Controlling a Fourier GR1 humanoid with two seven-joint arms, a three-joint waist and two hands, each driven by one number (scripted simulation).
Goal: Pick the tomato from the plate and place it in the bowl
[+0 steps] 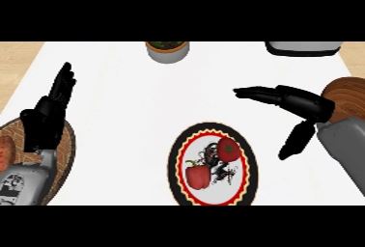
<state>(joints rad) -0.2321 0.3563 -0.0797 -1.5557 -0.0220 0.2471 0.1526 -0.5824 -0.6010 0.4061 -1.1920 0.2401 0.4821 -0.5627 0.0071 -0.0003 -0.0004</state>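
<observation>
A red tomato point(230, 148) with a dark green stem lies on the upper right part of a patterned plate point(212, 164) with a black, yellow and red rim. A red bell pepper point(198, 175) lies on the plate's lower left. My right hand point(299, 107) hovers open to the right of and above the plate, fingers stretched left and thumb pointing down, apart from the tomato. At the far right edge, partly behind my right forearm, sits a brown wooden bowl point(349, 95). My left hand point(49, 118) rests open at the left, fingers up.
A round woven basket or board point(64, 144) lies under my left forearm at the left edge. A grey pot with dark contents point(167, 49) stands at the back centre. A grey and black appliance point(303, 48) sits at the back right.
</observation>
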